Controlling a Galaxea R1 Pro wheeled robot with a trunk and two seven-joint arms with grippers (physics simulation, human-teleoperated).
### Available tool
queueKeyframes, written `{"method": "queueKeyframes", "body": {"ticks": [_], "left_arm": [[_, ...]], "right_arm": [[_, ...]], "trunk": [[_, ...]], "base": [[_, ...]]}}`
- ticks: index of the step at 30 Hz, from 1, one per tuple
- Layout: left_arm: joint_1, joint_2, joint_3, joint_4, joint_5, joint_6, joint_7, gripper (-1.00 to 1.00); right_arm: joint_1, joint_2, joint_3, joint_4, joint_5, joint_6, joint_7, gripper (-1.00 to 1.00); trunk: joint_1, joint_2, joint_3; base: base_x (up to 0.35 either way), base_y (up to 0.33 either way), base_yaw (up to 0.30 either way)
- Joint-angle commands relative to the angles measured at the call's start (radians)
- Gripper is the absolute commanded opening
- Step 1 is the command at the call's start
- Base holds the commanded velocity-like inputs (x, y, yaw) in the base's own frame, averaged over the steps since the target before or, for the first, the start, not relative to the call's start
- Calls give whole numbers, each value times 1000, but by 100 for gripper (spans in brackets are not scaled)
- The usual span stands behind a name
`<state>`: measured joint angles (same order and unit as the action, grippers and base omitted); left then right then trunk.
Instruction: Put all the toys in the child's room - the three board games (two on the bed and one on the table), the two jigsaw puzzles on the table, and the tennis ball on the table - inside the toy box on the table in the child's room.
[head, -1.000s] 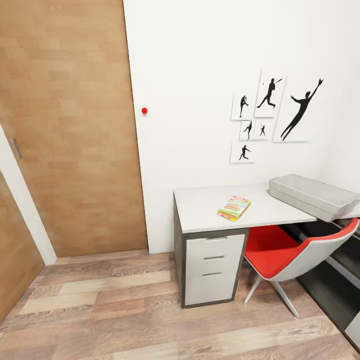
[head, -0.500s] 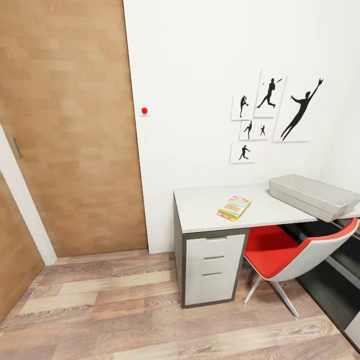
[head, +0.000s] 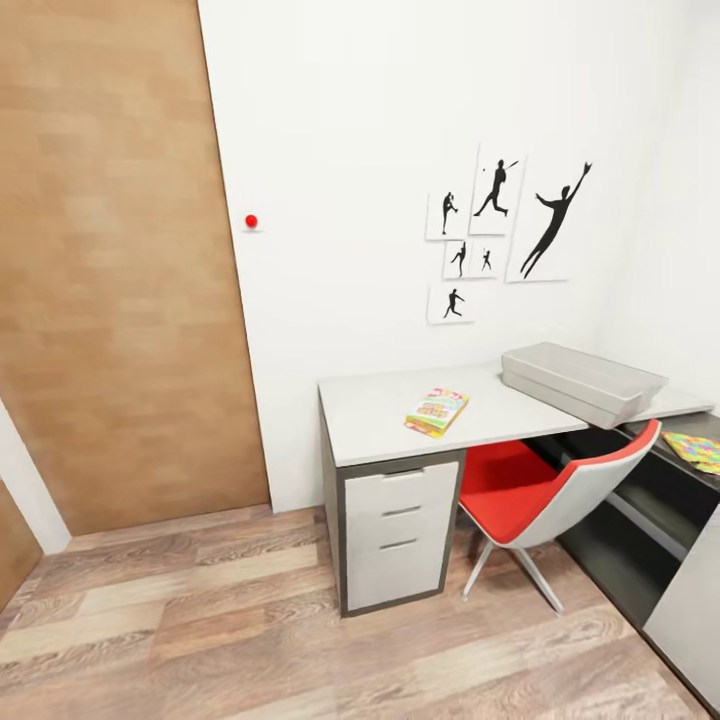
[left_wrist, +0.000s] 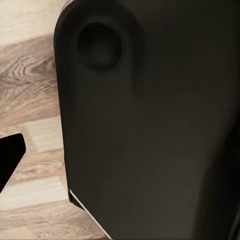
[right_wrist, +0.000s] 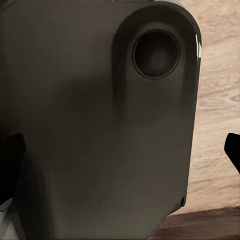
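Note:
One board game (head: 437, 411), a flat box with a yellow, green and red cover, lies on the light grey table (head: 380, 420) near its front edge. The grey toy box (head: 580, 382) stands on the same table further right, against the wall. A multicolour jigsaw puzzle (head: 698, 449) lies on the darker table section at the right edge. In the left wrist view one black finger (left_wrist: 10, 159) of my left gripper (left_wrist: 120, 165) sits far to one side over the plank floor. My right gripper (right_wrist: 120, 155) has its dark fingertips (right_wrist: 233, 150) wide apart. Nothing is held in either.
A red and grey swivel chair (head: 545, 490) is tucked under the table beside a white drawer unit (head: 395, 530). A wooden door (head: 110, 270) fills the left wall. Black sports silhouette pictures (head: 500, 235) hang above the table. The plank floor (head: 250, 630) lies open before me.
The head view has swung to the right, so door, table and pictures sit further left in the picture. The jigsaw puzzle has come into view at the right edge.

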<state>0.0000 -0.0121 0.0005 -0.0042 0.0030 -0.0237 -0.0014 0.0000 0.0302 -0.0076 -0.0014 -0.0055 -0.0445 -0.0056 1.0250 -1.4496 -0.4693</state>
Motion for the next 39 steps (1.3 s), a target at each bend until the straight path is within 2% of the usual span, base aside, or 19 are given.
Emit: {"method": "queueKeyframes", "body": {"ticks": [1,13,22,30,39], "left_arm": [[0,-1,-1,0,0,-8,0,100],[0,-5,8,0,7,-17,0,100],[0,-7,4,-21,2,-52,-4,100],[0,-9,1,-160,-2,-54,-1,100],[-1,8,0,-210,-3,-121,0,100]], "right_arm": [[0,0,-1,0,-1,-4,-1,100],[0,0,0,0,-1,-7,-1,100],[0,0,2,0,4,-12,0,100],[0,-2,3,0,6,-16,0,100],[0,-4,4,0,7,-27,0,100]], "trunk": [[0,0,-1],[0,0,-1],[-35,63,28],[-65,119,53],[-100,182,81]], "base": [[0,0,-261],[0,0,-262],[0,0,-83],[0,0,-7],[0,0,0]]}}
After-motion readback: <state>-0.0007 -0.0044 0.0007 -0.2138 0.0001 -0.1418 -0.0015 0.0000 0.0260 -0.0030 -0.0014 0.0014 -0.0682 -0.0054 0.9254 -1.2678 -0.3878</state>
